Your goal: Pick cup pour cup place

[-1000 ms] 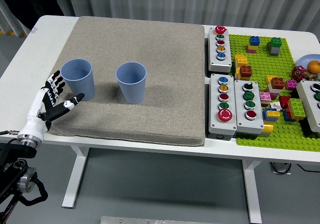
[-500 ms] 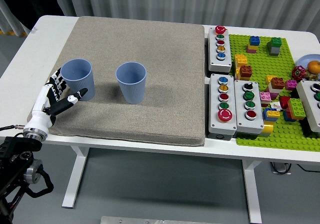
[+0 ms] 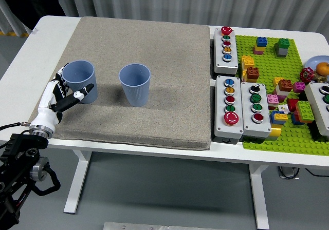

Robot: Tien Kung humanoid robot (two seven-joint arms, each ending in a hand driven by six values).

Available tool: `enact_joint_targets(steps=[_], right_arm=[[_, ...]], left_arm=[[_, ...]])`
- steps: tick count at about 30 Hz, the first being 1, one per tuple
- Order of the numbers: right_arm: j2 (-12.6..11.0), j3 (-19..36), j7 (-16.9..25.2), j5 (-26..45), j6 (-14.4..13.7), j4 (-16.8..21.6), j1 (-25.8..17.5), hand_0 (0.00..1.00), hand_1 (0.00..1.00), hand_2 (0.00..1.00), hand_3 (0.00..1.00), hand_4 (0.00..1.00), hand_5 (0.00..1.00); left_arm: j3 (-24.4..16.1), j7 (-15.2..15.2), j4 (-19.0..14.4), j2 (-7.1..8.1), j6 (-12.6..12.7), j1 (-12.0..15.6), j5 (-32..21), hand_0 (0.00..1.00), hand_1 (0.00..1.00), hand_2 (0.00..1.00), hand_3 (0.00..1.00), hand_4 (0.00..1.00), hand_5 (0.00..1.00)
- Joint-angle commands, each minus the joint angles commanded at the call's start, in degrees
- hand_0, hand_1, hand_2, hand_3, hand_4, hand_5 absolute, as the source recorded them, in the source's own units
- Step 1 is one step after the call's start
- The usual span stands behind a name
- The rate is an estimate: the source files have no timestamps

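Head view: two blue cups point(image 3: 79, 80) point(image 3: 135, 84).

1. The white table point(image 3: 31, 45) carries everything.
2. A grey mat point(image 3: 154, 60) lies on it, covering the left and middle.
3. Just right of the mat sit three grey button boxes point(image 3: 226, 50), point(image 3: 229, 108), point(image 3: 256, 109).
4. Right of the mat, beyond these boxes, lies a green brick baseplate point(image 3: 288, 137).
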Motion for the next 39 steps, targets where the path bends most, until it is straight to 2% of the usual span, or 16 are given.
enact_joint_targets(steps=[7,18,39], right_arm=[[0.0,0.0,0.0,0.0,-0.1,0.0,0.1,0.700,0.628,0.558,0.562,0.002,0.020],[-0.1,-0.2,0.0,0.5,-0.2,0.0,0.3,0.700,0.628,0.559,0.563,0.002,0.018],[-0.1,-0.2,-0.1,0.1,-0.1,0.0,0.2,0.701,0.628,0.559,0.564,0.002,0.017]], left_arm=[[0.9,0.0,0.7,-0.21,0.2,-0.8,-0.2,0.978,0.967,0.998,0.998,0.955,0.262],[3.4,-0.1,3.1,-0.08,0.4,-4.0,-1.9,0.978,0.967,0.998,0.998,0.949,0.269],[4.2,0.6,4.4,-0.33,2.5,-5.3,-1.7,0.977,0.966,0.998,0.998,0.944,0.272]])
